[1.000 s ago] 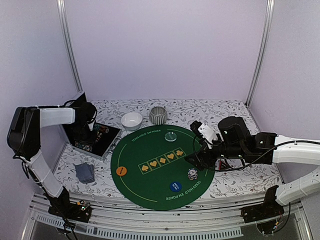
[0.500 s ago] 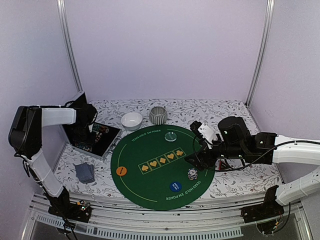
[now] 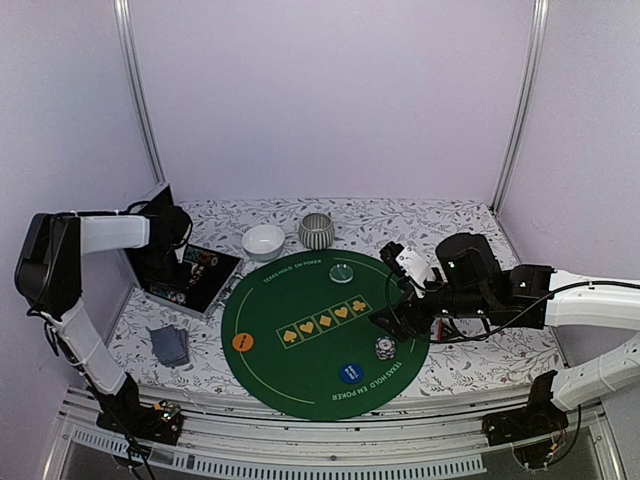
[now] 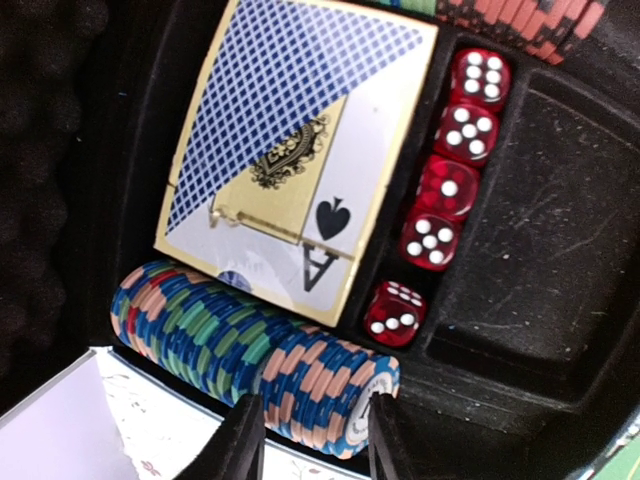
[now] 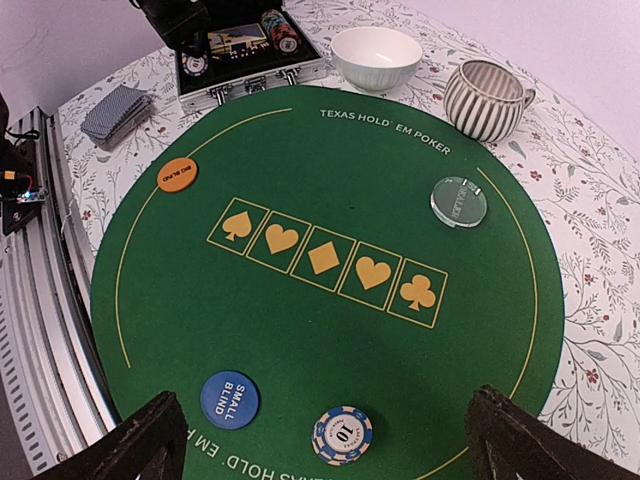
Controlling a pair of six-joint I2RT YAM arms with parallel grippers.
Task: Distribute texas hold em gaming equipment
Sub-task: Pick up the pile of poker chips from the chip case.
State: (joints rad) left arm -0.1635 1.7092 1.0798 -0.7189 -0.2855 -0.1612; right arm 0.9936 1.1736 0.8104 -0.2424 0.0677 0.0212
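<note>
Risk: left fingers (image 4: pixel 243 445) straddle the end of the chip row (image 4: pixel 250 345) in the case (image 4: pixel 520 230) at the left edge of the counter (image 3: pixel 128 335), grip unconfirmed, so a skewed pinch could scatter chips; right fingers (image 5: pixel 150 440) gape empty.

**Three cameras: one high overview, two close wrist views**

The top external camera sits above and behind the arm bases and looks down and forward over the whole table (image 3: pixel 470 215). The round green mat (image 3: pixel 300 370) lies centre and the open black case (image 3: pixel 205 285) at left.

The left wrist camera looks into that case from very near. A row of poker chips (image 4: pixel 250 355), a card deck (image 4: pixel 290 150) and red dice (image 4: pixel 448 188) fill its frame.

The right wrist camera looks from the mat's near right side, down across it toward the far left.

All three views share the case. The overview and right wrist view also share the mat, the white bowl (image 3: pixel 263 241) and the striped grey bowl (image 3: pixel 316 231).
</note>
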